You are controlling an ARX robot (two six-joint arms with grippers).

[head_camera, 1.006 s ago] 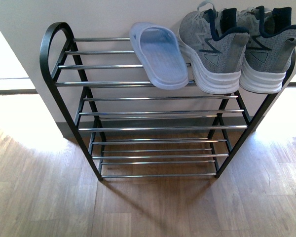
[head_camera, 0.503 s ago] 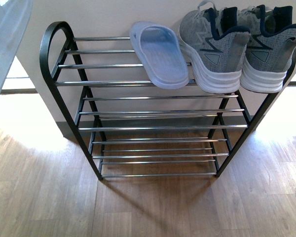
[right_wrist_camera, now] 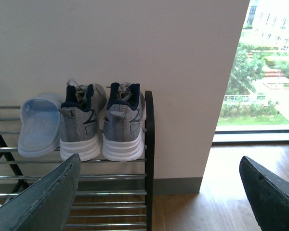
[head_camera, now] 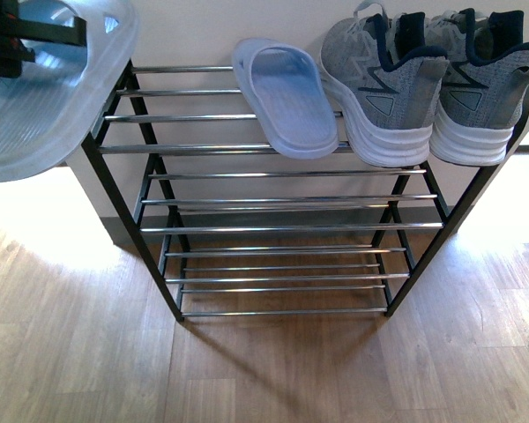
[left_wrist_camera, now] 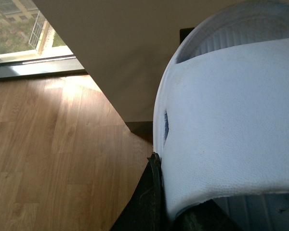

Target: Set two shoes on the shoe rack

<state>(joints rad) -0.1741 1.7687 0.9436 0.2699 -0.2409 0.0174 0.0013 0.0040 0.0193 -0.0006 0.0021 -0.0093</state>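
My left gripper is shut on a pale blue slide and holds it in the air over the top left corner of the shoe rack. In the left wrist view the slide's strap fills the right part of the frame, pinched at the jaws. A second pale blue slide lies on the rack's top shelf. Two grey knit sneakers stand beside it at the right end. My right gripper is open and empty, off to the rack's right side; the slide and sneakers show there too.
The rack stands against a cream wall on a wooden floor. Its lower shelves hold nothing. Windows flank the wall on both sides. The top shelf's left half has bare rods.
The left gripper with the held slide has come further into the front view from the upper left, toward the rack's top left corner. The shoes on the rack have not moved.
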